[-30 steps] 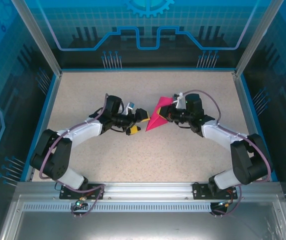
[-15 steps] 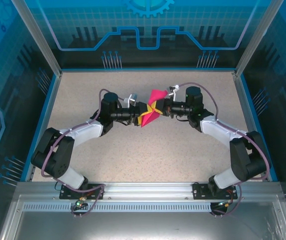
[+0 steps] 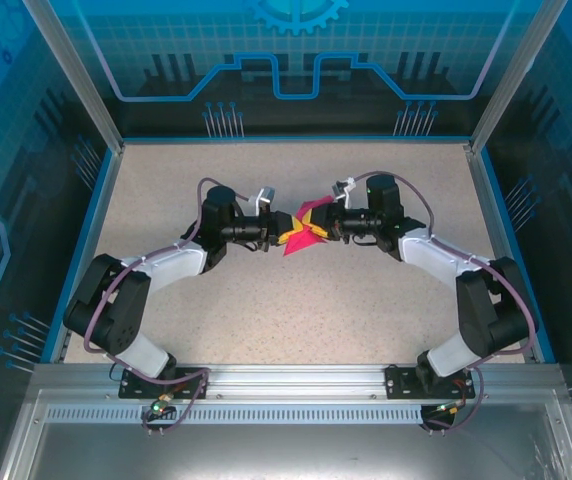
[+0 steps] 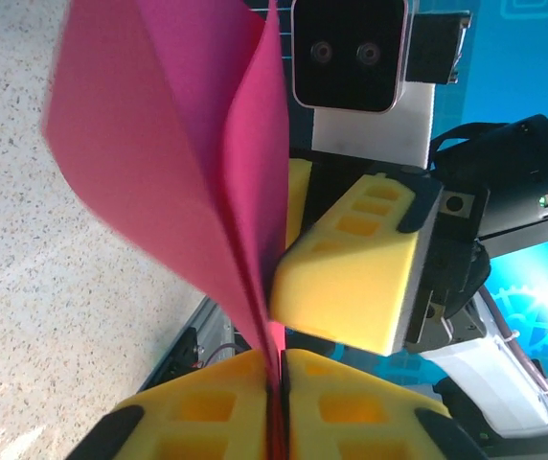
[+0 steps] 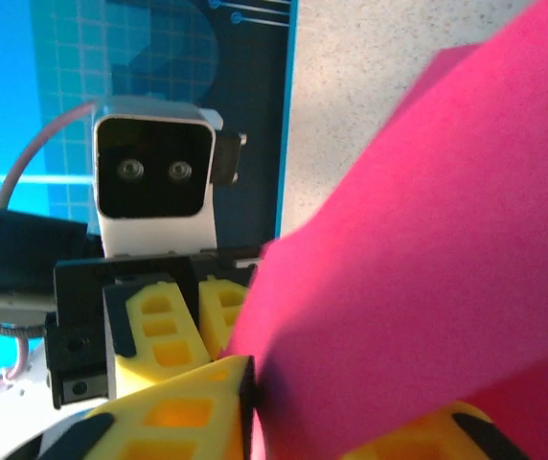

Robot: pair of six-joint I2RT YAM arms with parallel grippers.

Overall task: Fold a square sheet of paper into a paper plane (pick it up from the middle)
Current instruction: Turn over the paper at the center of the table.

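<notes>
Magenta-pink folded paper is held above the centre of the table. The left gripper, from the table's left, pinches it with fingers pressed together. The right gripper, from the table's right, straddles it with fingers slightly parted.

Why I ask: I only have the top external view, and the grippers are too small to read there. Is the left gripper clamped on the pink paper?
Observer: Yes. In the left wrist view the left gripper is shut on the pink paper, where its layers come together.
Operator: And the right gripper?
Observer: In the right wrist view the right gripper has its fingers apart, with the paper between them.
Operator: Is the paper flat?
Observer: No. Above the left gripper its layers fan apart.
</notes>
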